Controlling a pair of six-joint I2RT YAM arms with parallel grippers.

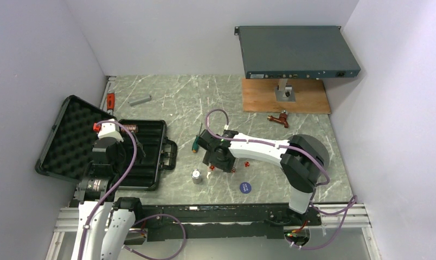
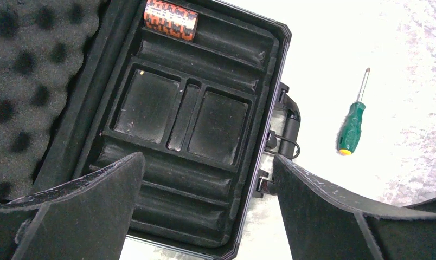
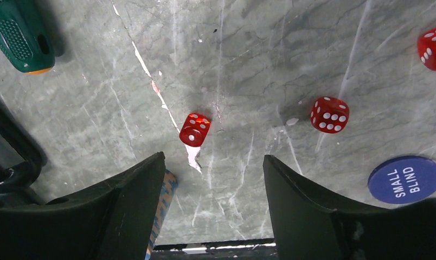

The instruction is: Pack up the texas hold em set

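Note:
The black case (image 1: pixel 151 162) lies open at the left, its foam-lined lid (image 1: pixel 69 135) folded back. One orange-and-black chip stack (image 2: pixel 171 19) rests in the tray's far groove. My left gripper (image 2: pixel 207 184) hovers open over the tray's near grooves (image 2: pixel 178 187), holding nothing. Three red dice (image 3: pixel 194 129) (image 3: pixel 329 114) (image 3: pixel 434 47) lie on the marble. My right gripper (image 3: pixel 213 179) is open just short of the nearest die, with bare table between its fingers. A second chip stack (image 3: pixel 162 200) stands beside its left finger. The blue button (image 3: pixel 405 179) reads SMALL BLIND.
A green-handled screwdriver (image 1: pixel 196 142) lies between the case handle (image 1: pixel 171 154) and my right gripper. At the back right, a grey equipment box (image 1: pixel 297 51) stands above a wooden board (image 1: pixel 286 95), with a red-brown part (image 1: pixel 279 118) nearby. A grey bar (image 1: pixel 140 100) lies at the back left.

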